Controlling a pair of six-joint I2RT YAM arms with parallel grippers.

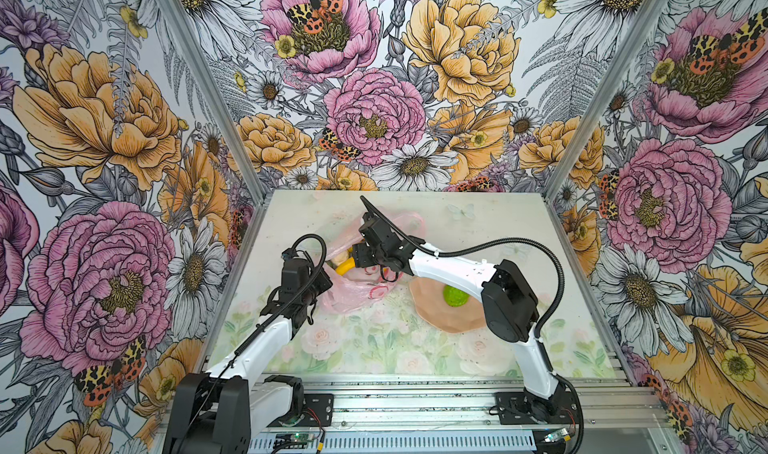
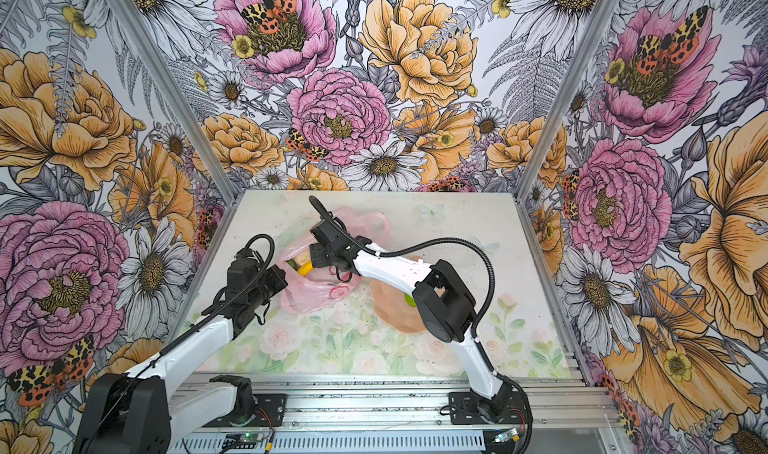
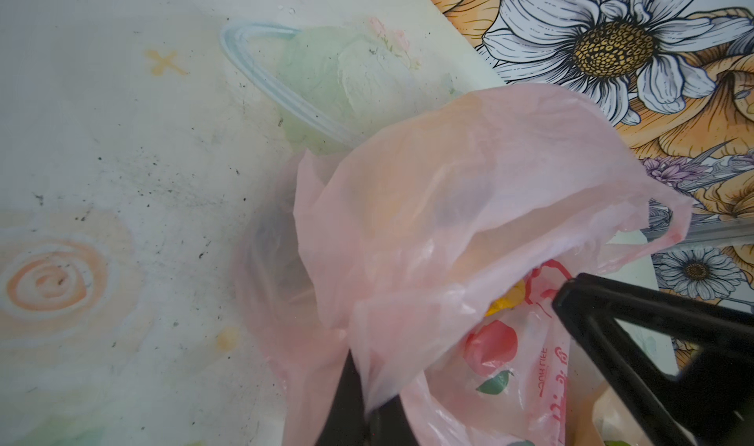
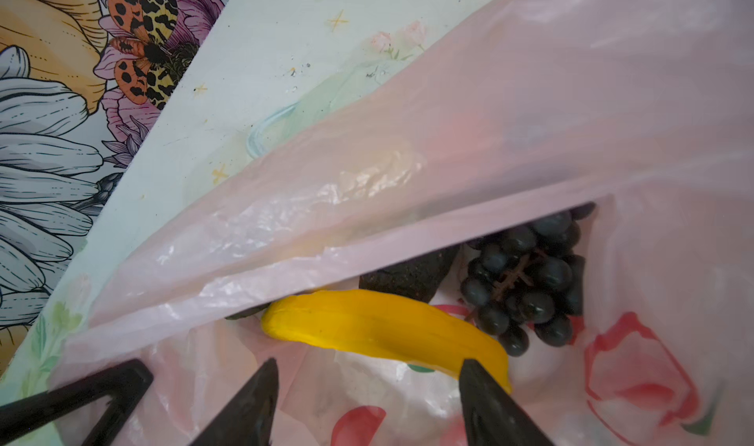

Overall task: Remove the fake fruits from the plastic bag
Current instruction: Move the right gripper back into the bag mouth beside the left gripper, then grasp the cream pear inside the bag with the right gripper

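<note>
The pale-pink plastic bag (image 1: 357,296) (image 2: 316,296) lies at mid-table with its mouth held up. My left gripper (image 1: 326,283) (image 3: 367,415) is shut on the bag's rim film (image 3: 449,219). My right gripper (image 1: 353,260) (image 4: 367,366) is open, its tips inside the bag's mouth (image 4: 489,117). A yellow banana (image 4: 379,329) (image 1: 345,267) lies just past those tips, and one tip overlaps its end. Deeper in the bag lie a dark grape bunch (image 4: 526,280) and a dark avocado (image 4: 408,272). A bumpy green citrus (image 1: 456,296) rests outside the bag.
The citrus sits on a peach scalloped plate (image 1: 432,310) (image 2: 388,306) right of the bag, partly under my right arm's elbow (image 1: 509,298). Flower-printed walls close in three sides. A metal rail (image 1: 415,398) runs along the front edge.
</note>
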